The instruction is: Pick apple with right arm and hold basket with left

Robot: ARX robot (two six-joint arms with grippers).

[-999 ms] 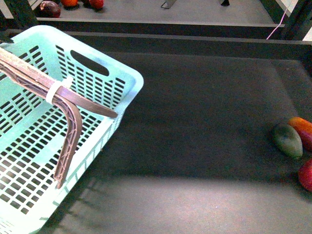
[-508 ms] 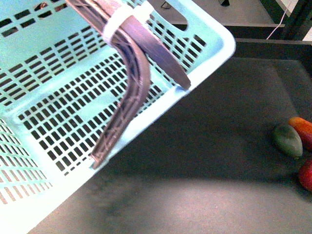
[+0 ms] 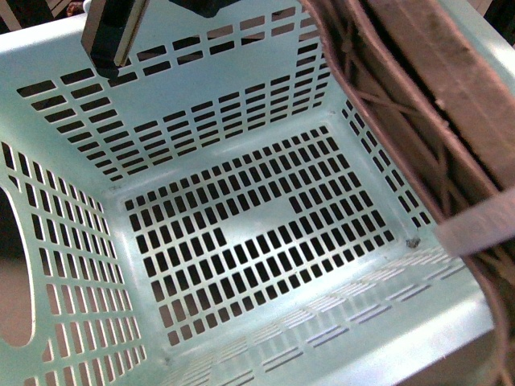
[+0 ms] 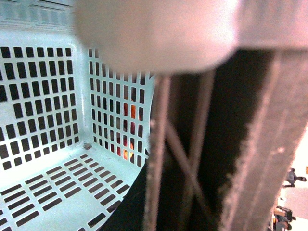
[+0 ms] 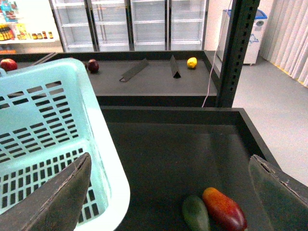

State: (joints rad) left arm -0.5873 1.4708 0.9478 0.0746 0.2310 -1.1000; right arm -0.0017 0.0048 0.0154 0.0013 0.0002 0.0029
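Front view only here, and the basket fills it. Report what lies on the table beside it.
Observer: The right wrist view shows a green mango and an orange-red fruit side by side on the dark table beside the basket.
Operator: Find the apple.
Observer: The right wrist view shows a red apple on the back shelf, at its top left; the left wrist view shows only red-orange patches behind the basket's slots.
Operator: Now the right arm.
Observer: The right end effector is open and empty above the table.

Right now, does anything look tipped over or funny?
No. The basket is held roughly upright, close under the camera: its slotted floor faces the front camera and hides the table from that view.
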